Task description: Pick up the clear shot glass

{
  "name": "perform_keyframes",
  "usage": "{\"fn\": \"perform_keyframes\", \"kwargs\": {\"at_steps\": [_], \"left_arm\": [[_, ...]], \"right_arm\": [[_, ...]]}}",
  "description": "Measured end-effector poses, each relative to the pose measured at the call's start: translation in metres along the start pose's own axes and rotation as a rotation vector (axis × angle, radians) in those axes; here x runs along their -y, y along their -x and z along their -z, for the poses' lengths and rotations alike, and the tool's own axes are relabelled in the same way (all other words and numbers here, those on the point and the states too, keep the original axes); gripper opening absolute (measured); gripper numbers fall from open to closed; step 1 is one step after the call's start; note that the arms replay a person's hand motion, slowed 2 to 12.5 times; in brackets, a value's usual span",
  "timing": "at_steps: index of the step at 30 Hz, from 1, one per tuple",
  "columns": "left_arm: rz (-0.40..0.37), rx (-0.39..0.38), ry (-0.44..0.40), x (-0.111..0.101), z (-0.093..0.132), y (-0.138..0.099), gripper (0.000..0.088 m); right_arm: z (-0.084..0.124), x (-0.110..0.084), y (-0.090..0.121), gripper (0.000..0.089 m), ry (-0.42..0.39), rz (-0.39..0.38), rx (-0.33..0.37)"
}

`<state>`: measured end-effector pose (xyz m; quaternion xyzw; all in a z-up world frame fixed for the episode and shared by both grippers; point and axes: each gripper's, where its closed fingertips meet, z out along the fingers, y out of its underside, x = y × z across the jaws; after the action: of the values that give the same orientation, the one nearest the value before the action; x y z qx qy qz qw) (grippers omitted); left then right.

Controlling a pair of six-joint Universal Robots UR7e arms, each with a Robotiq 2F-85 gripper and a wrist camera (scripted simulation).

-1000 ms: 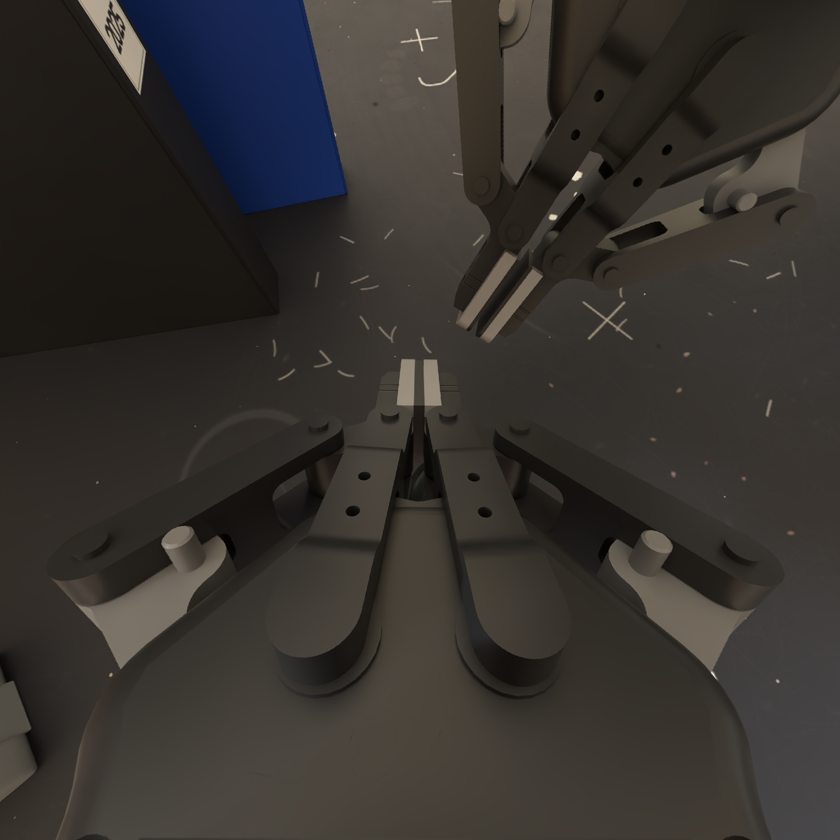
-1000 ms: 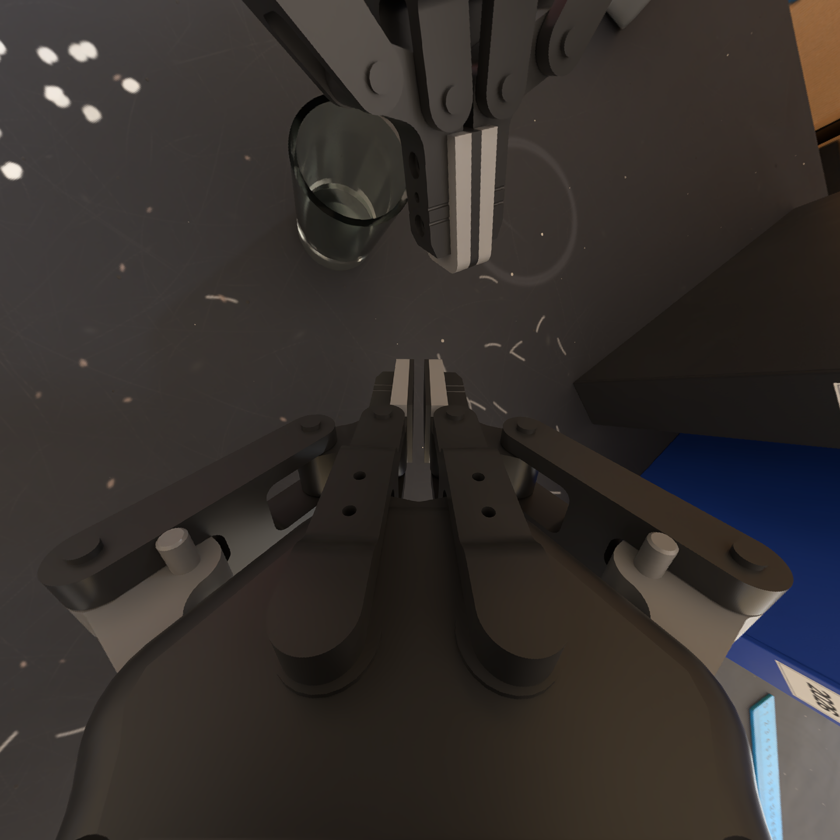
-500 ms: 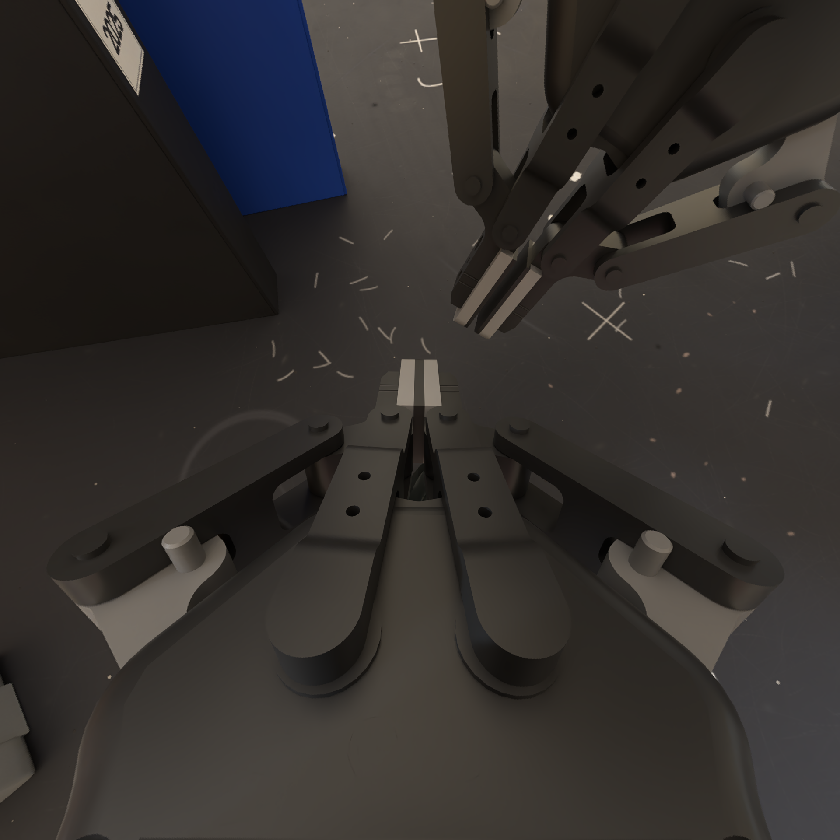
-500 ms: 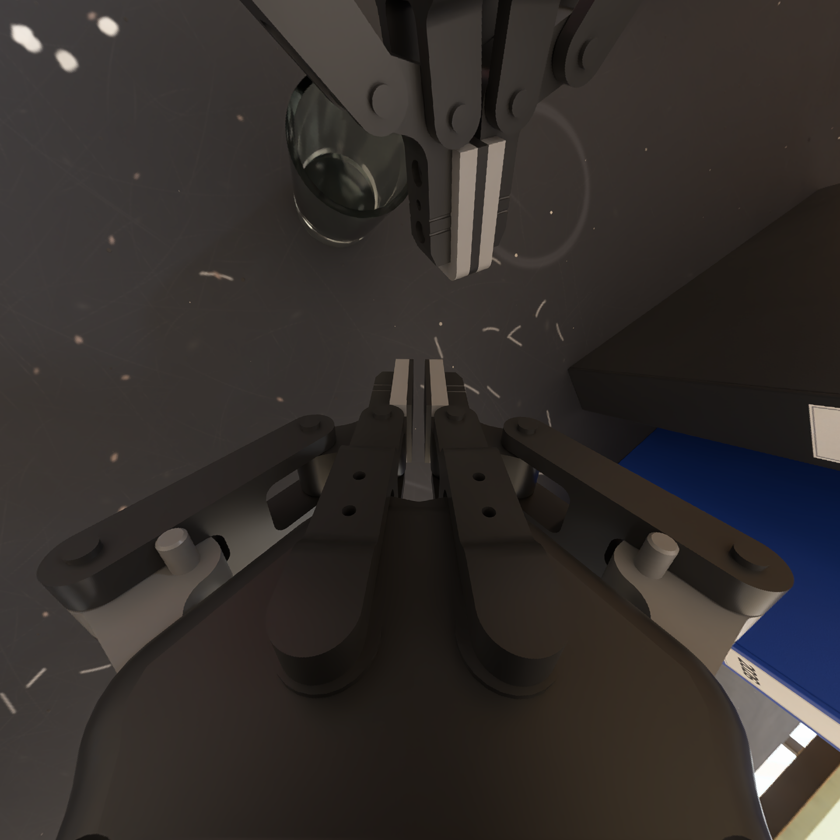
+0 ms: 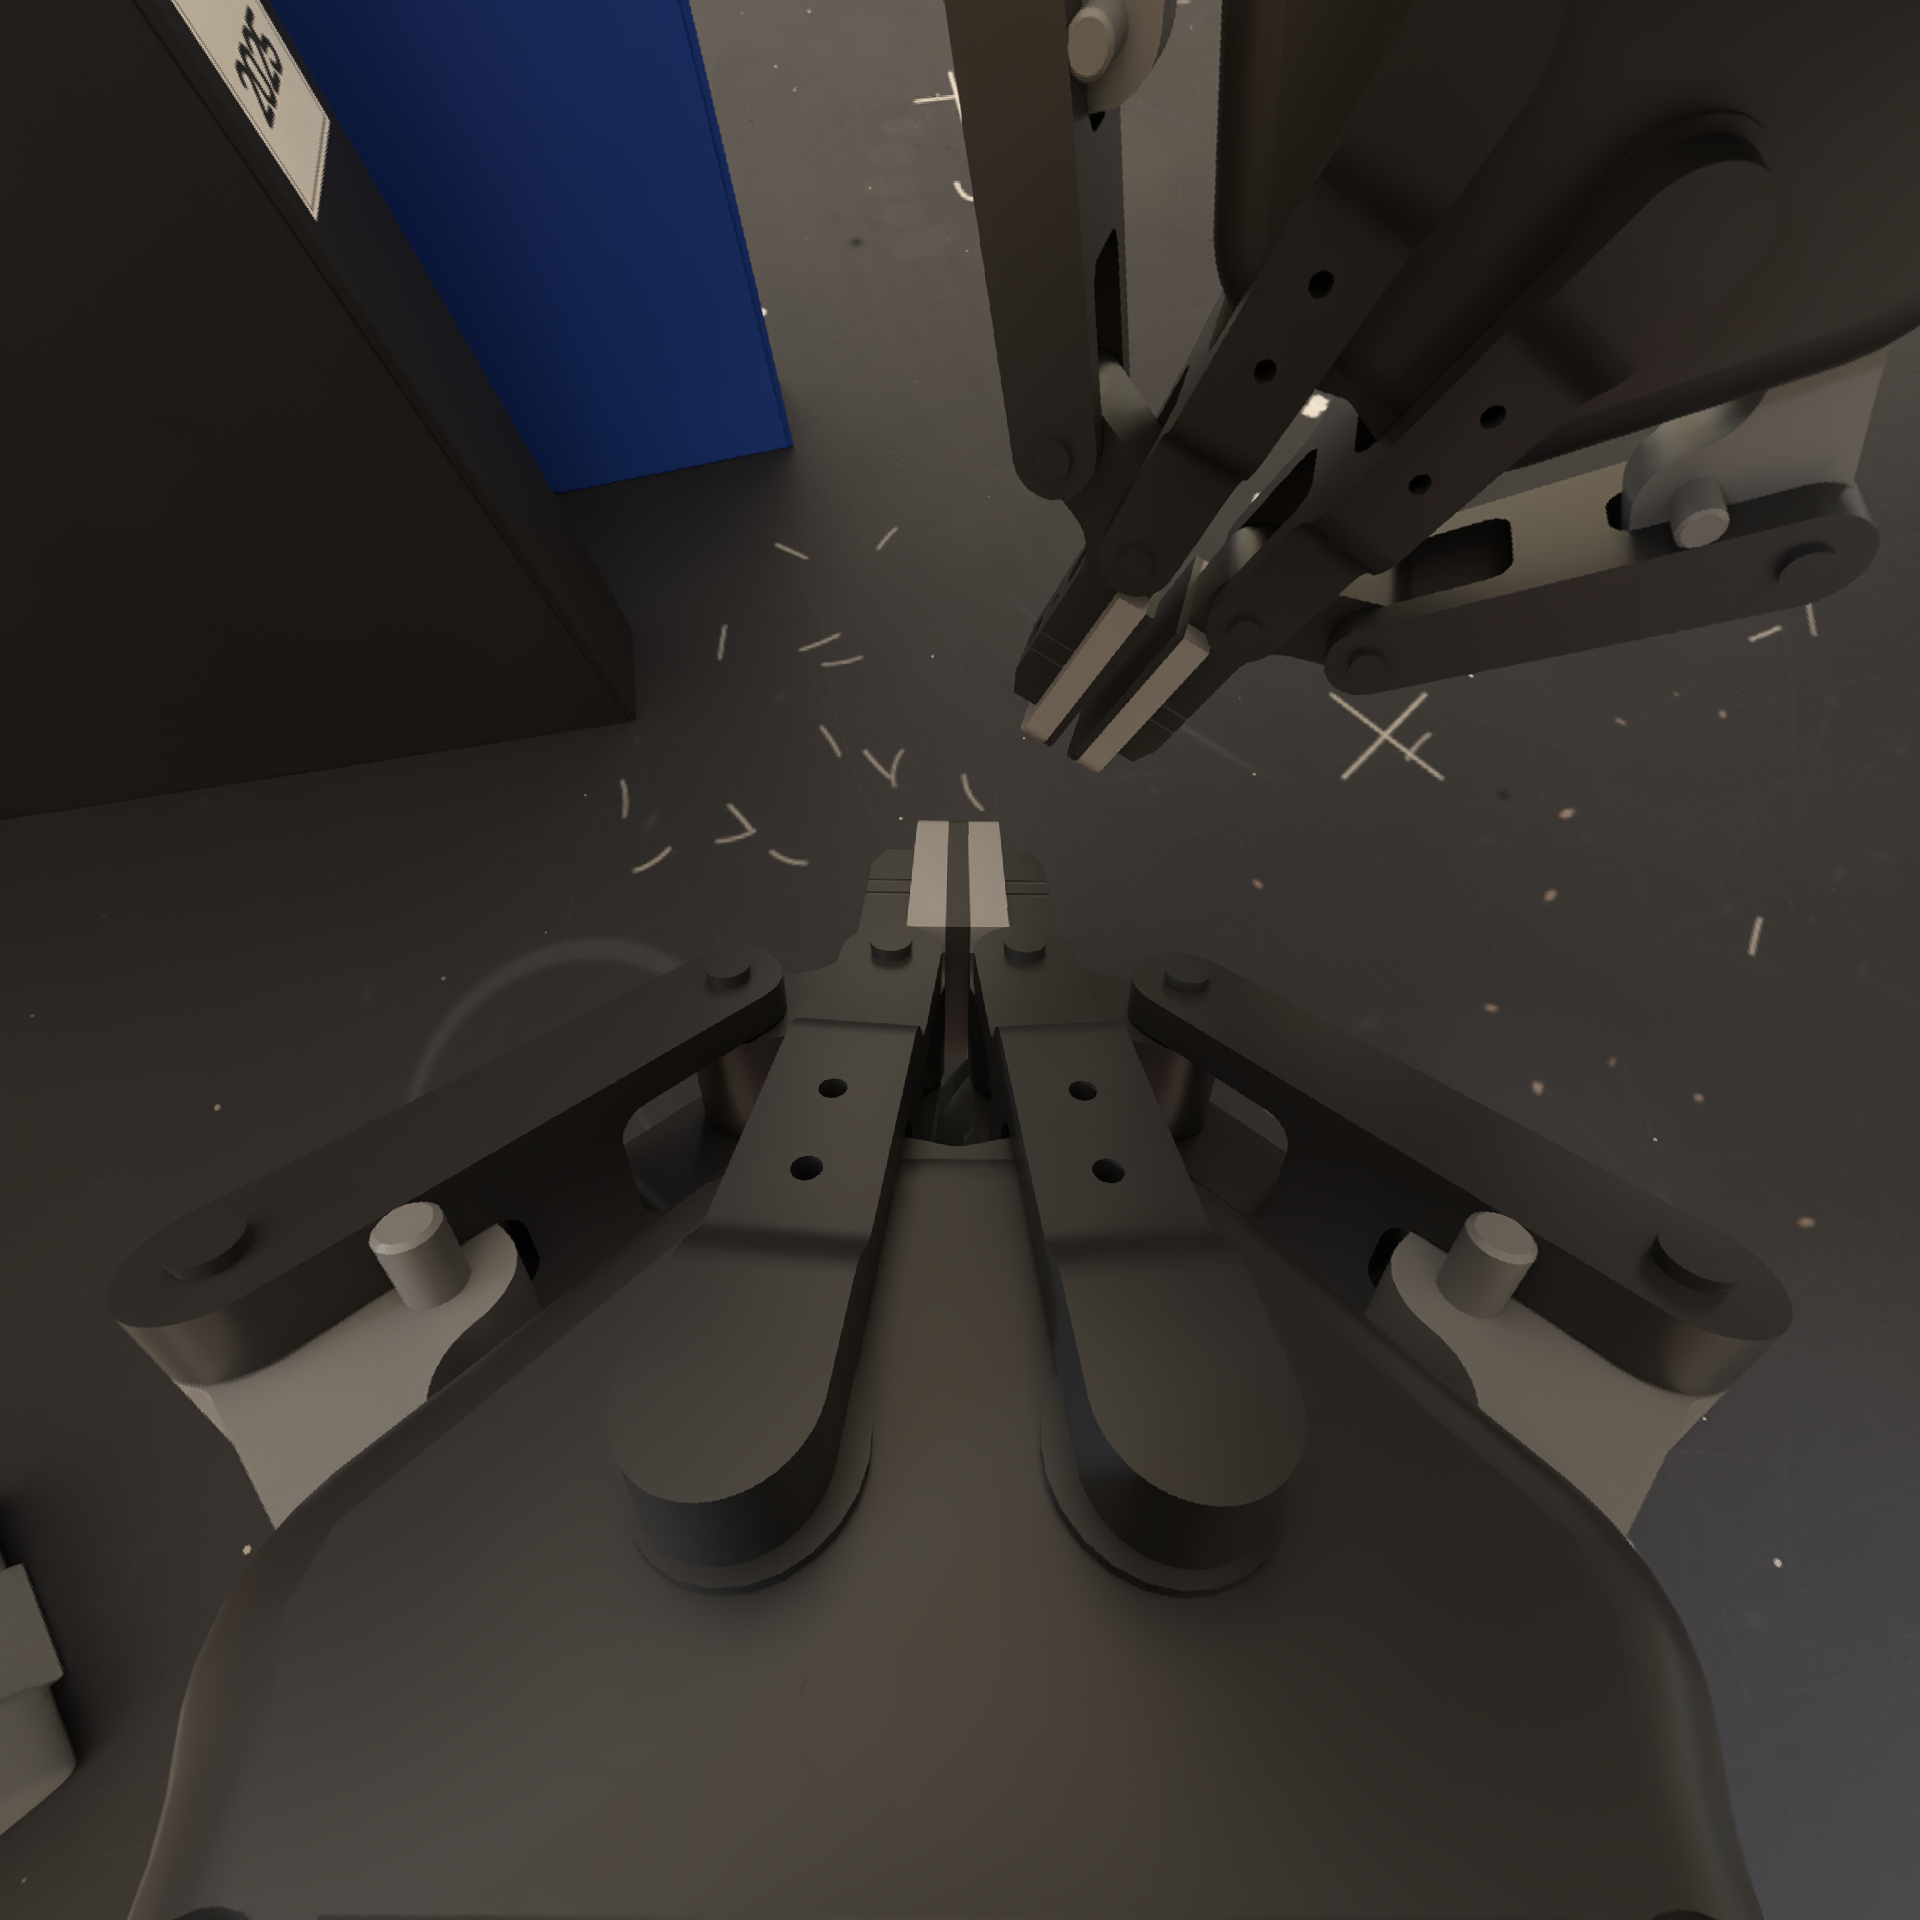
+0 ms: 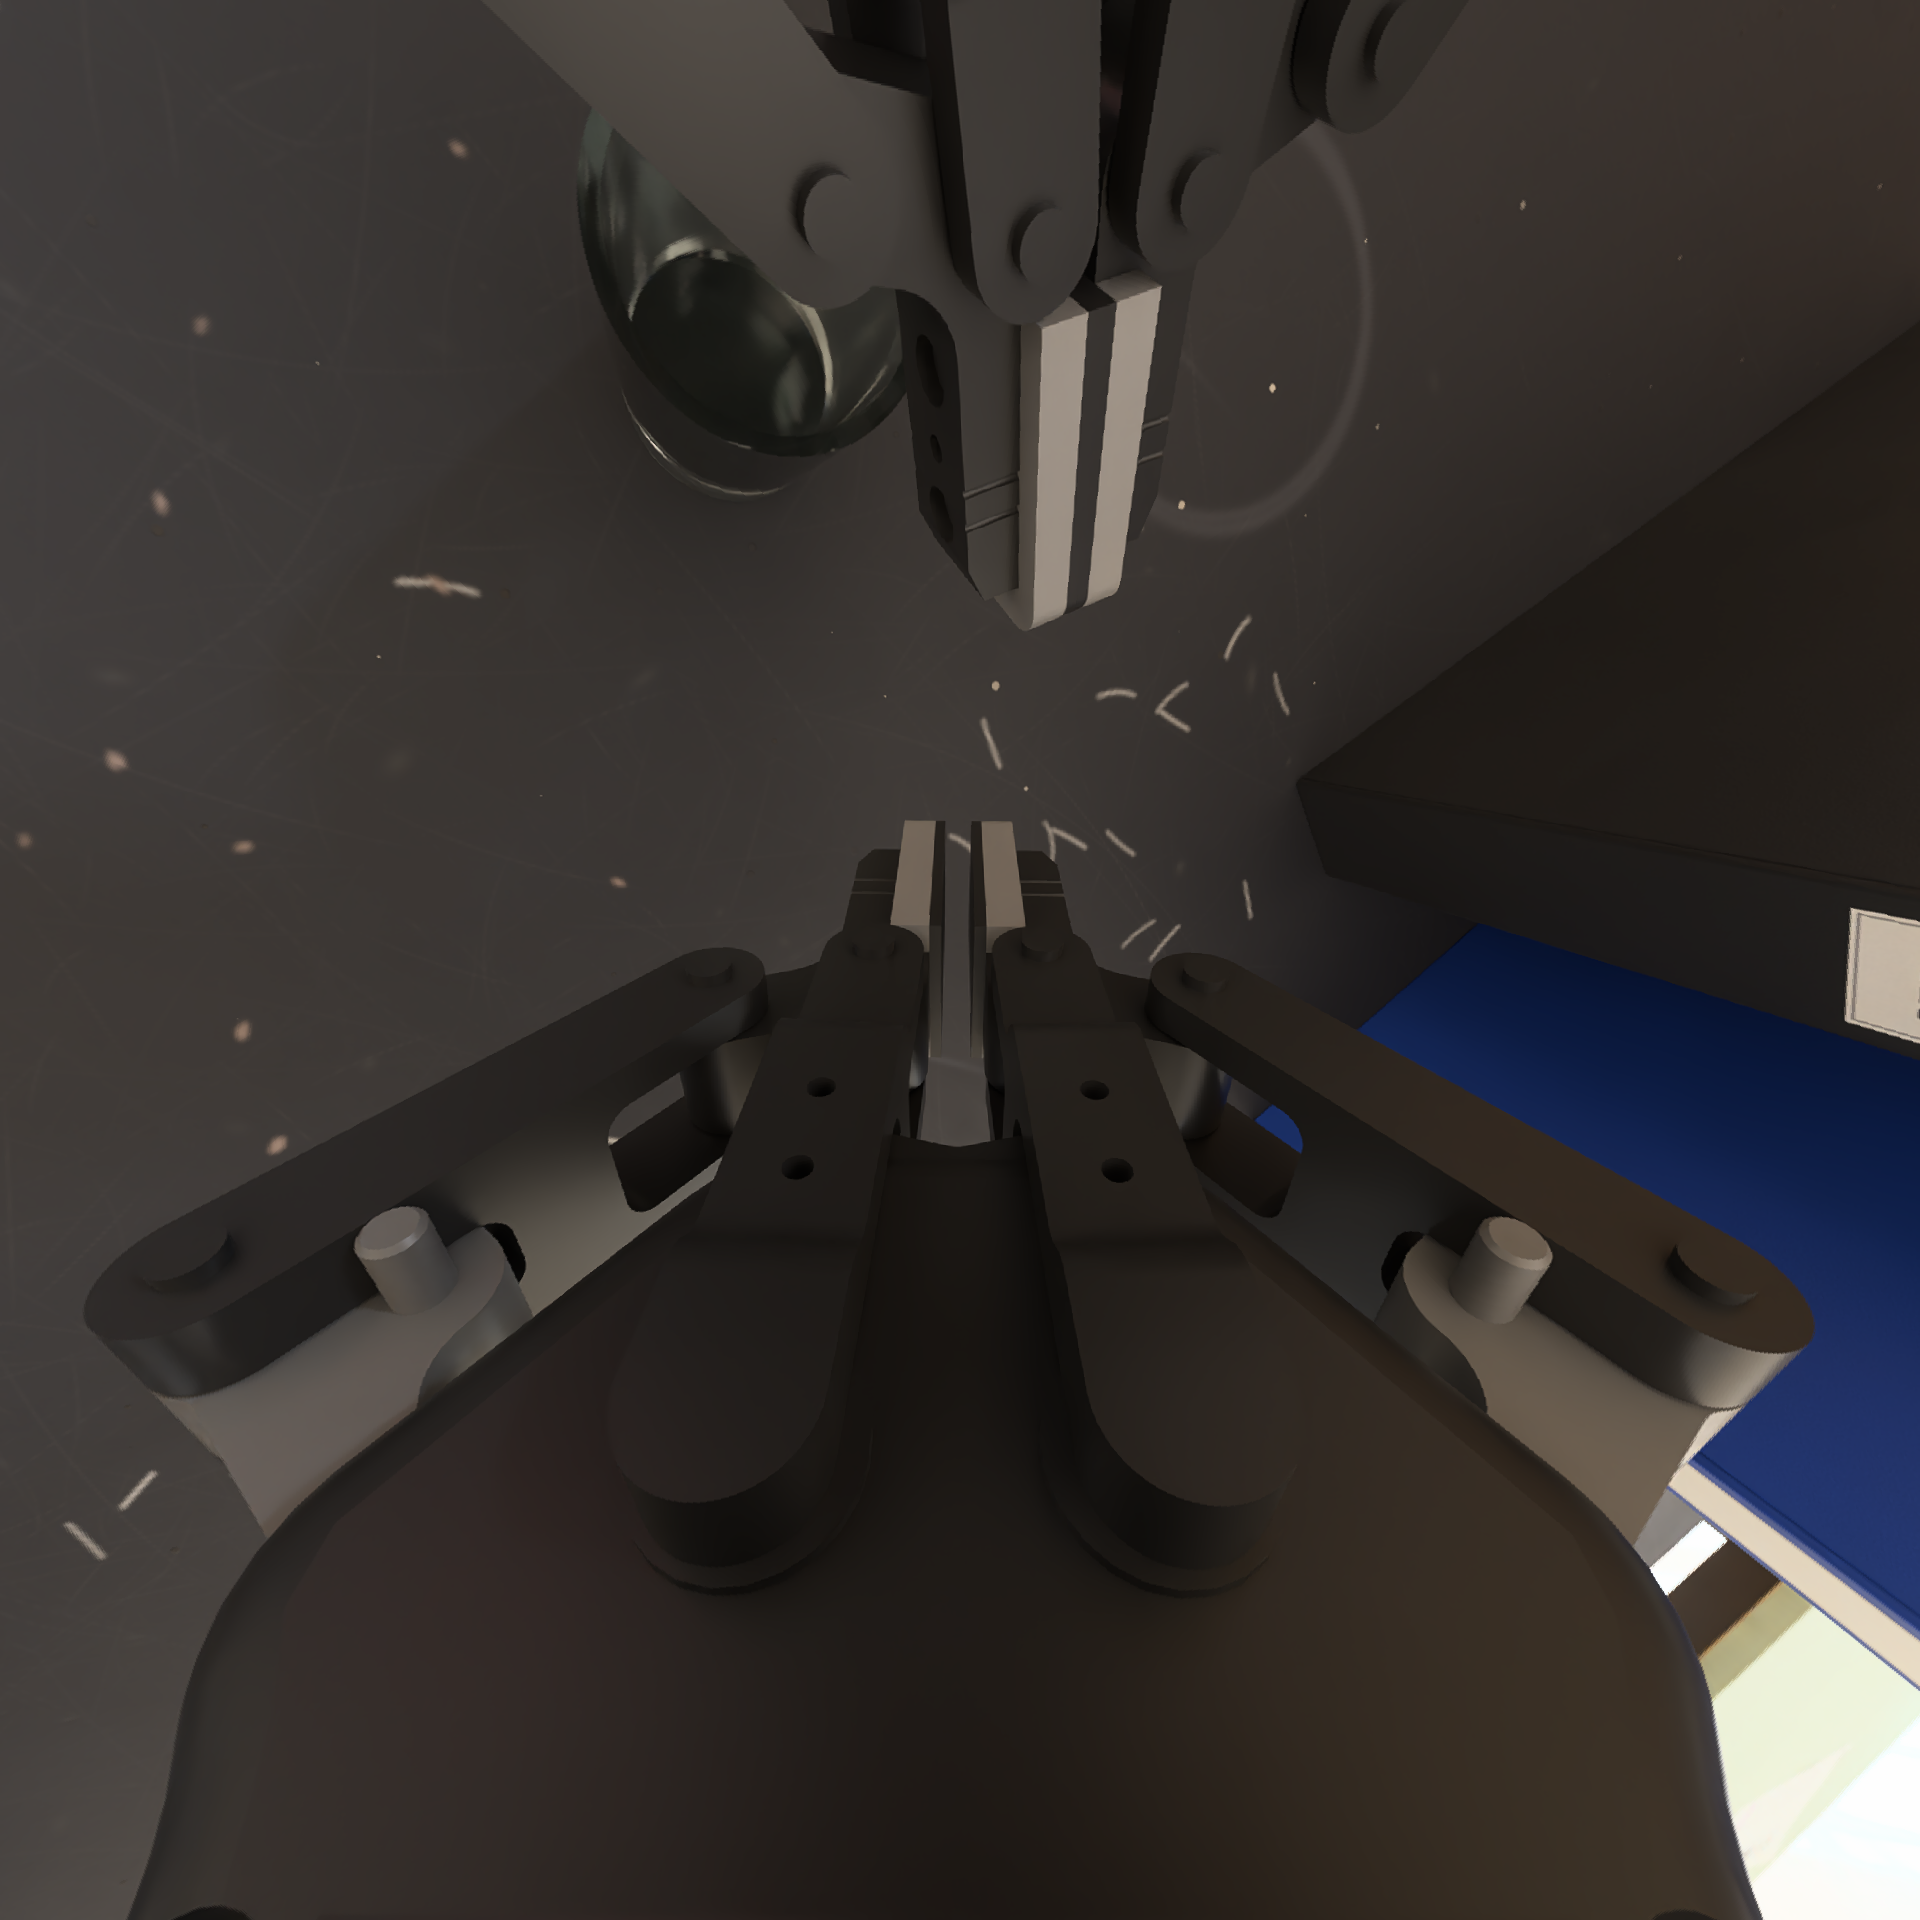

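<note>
In the right wrist view, taken from left to right, the clear shot glass (image 6: 727,353) stood upright on the dark scuffed tabletop (image 6: 312,675), its mouth opening upward and its long axis vertical, its top edge partly hidden behind a link of the left arm. Just to the right of it hung the left gripper (image 6: 1060,582), fingers clenched with the pale pads pressed flat together and nothing between them; the glass sat beside its fingers, not between them, and whether metal touched glass could not be told. Lower in that view the right gripper (image 6: 958,873) was likewise clenched on nothing, a thin slit showing between its pads, and the glass lay ahead of it and off to its left, well apart. Farther right stood a black box (image 6: 1662,748) and a blue binder (image 6: 1558,1195). The left arm was plainly the nearer one. In the left wrist view only a small bit of the glass showed, through the gap in the left gripper; the left gripper (image 5: 958,873) pointed down at the chalk-marked surface, the black box (image 5: 260,468) and blue binder (image 5: 561,260) to its left, the right gripper (image 5: 1107,717) slanting in from the upper right with tips close to its own. By my reckoning either pincer would have to release first, then shift sideways to straddle the glass wall.
</note>
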<state>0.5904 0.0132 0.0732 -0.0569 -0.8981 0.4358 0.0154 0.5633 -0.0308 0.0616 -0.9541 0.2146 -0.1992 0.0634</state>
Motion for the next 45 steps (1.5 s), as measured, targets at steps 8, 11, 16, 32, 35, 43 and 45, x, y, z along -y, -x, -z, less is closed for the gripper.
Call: {"fn": "perform_keyframes", "kwargs": {"at_steps": [8, 11, 16, 32, 35, 43, 45], "left_arm": [[-0.001, 0.002, 0.000, 0.000, 0.000, 0.000, 0.0000], [-0.002, 0.003, 0.000, 0.000, 0.000, 0.000, 0.0000], [-0.003, 0.004, 0.000, 0.000, 0.000, 0.000, 0.0000], [0.000, 0.001, -0.001, 0.000, 0.000, 0.000, 0.0000], [0.001, 0.000, -0.001, 0.000, 0.000, 0.000, 0.0000], [0.002, -0.001, -0.001, 0.000, 0.000, 0.000, 0.0000], [0.002, -0.001, -0.002, 0.000, 0.000, 0.000, 0.0000]], "right_arm": [[0.000, -0.001, -0.001, 0.0044, 0.043, 0.004, -0.038], [-0.001, -0.001, 0.000, 0.0044, 0.054, 0.000, -0.051], [-0.001, -0.003, 0.000, 0.0044, 0.074, -0.006, -0.072], [-0.006, -0.010, 0.003, 0.0044, 0.108, -0.052, -0.094], [-0.007, -0.011, 0.003, 0.0044, 0.102, -0.066, -0.091], [-0.007, -0.010, 0.006, 0.0043, 0.057, -0.123, -0.054], [-0.007, -0.010, 0.006, 0.0043, 0.042, -0.136, -0.043]]}}
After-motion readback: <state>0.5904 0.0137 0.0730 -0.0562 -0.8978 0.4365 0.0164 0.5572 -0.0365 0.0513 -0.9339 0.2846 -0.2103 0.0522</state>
